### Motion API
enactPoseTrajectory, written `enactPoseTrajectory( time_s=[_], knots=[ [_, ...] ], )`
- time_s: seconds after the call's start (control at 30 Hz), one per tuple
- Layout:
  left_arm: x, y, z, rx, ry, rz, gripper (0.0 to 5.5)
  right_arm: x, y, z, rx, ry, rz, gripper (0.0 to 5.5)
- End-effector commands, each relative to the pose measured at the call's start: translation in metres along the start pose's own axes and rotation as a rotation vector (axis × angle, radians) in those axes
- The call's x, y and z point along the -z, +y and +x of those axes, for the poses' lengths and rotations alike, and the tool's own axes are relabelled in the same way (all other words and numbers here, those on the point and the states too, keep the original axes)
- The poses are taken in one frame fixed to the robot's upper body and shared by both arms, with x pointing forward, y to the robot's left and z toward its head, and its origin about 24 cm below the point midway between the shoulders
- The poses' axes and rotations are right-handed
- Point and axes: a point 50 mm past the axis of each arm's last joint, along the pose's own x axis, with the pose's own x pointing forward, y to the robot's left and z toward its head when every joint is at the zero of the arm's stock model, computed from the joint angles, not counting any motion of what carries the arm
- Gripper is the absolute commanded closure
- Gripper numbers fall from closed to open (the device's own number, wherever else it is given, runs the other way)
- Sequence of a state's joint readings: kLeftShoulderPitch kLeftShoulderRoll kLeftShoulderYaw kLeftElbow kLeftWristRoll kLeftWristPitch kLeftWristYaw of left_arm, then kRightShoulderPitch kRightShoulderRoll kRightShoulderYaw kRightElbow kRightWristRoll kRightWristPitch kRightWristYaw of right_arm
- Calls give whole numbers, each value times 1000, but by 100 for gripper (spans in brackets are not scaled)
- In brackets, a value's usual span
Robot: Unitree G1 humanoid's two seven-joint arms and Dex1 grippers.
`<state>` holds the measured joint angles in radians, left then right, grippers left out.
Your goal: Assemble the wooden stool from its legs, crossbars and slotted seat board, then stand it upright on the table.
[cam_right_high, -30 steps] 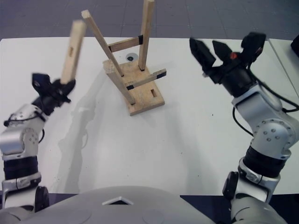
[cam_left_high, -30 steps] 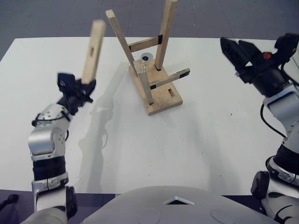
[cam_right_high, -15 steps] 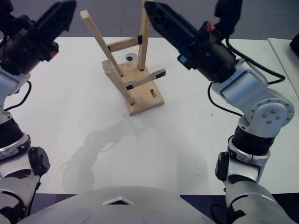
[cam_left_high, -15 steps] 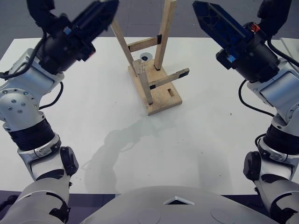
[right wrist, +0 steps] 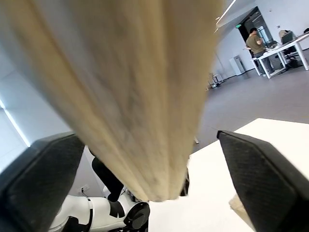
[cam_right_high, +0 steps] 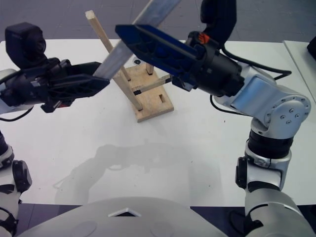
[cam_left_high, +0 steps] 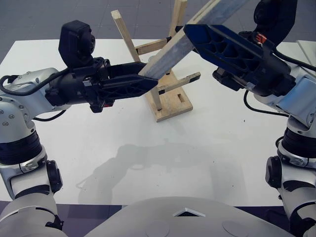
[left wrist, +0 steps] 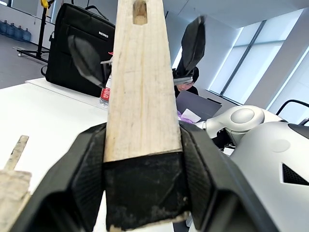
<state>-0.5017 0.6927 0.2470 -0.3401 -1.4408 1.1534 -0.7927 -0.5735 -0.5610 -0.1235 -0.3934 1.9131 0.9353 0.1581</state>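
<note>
Stool (cam_left_high: pixel 165 74): we see it part-built at the far middle of the table (cam_left_high: pixel 222 148).
Seat board (cam_left_high: pixel 174 104): lies flat on the table with one open slot (cam_left_high: pixel 181 97) facing up.
Fitted legs (cam_left_high: pixel 126 42): three rise from the seat board, leaning, two joined by a crossbar, the third with a crossbar whose far end is free.
Loose leg (cam_left_high: pixel 170 52): held in the air above the table, slanting up towards our right arm.
Left end effector (cam_left_high: pixel 145 76): clamped on the lower end of the loose leg.
Right end effector (right wrist: pixel 145 164): open, its fingers (right wrist: pixel 263 186) flanking the leg's upper end, a gap on each side.
</note>
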Motion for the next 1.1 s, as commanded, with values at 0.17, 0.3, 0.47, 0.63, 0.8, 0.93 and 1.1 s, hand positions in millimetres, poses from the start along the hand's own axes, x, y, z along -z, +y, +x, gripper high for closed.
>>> enactPoseTrajectory(
  time_s=[0.17, 0.3, 0.47, 0.63, 0.8, 0.93, 1.1],
  knots=[
    [-2, -1, -1, -3, 25, 19, 346, 1, 7, 4, -25, 69, -50, 202],
    [-2, -2, -1, 5, 23, 19, 346, 0, 6, 4, -22, 65, -56, 261],
    [-3, -2, -1, 8, 20, 20, 346, 1, 6, 3, -21, 75, -66, 339],
    [-3, -2, -1, 9, 11, 22, 346, 0, 5, 0, -21, 84, -71, 343],
    [-7, -1, -3, 2, -32, 37, 297, -4, 4, -3, -11, 72, -79, 344],
    [-16, 4, -20, -95, -96, 78, 234, -12, 1, -12, 37, 50, -105, 345],
    [-28, 17, -47, -277, -190, 153, 152, -28, -5, -29, 162, -22, -177, 345]
  ],
)
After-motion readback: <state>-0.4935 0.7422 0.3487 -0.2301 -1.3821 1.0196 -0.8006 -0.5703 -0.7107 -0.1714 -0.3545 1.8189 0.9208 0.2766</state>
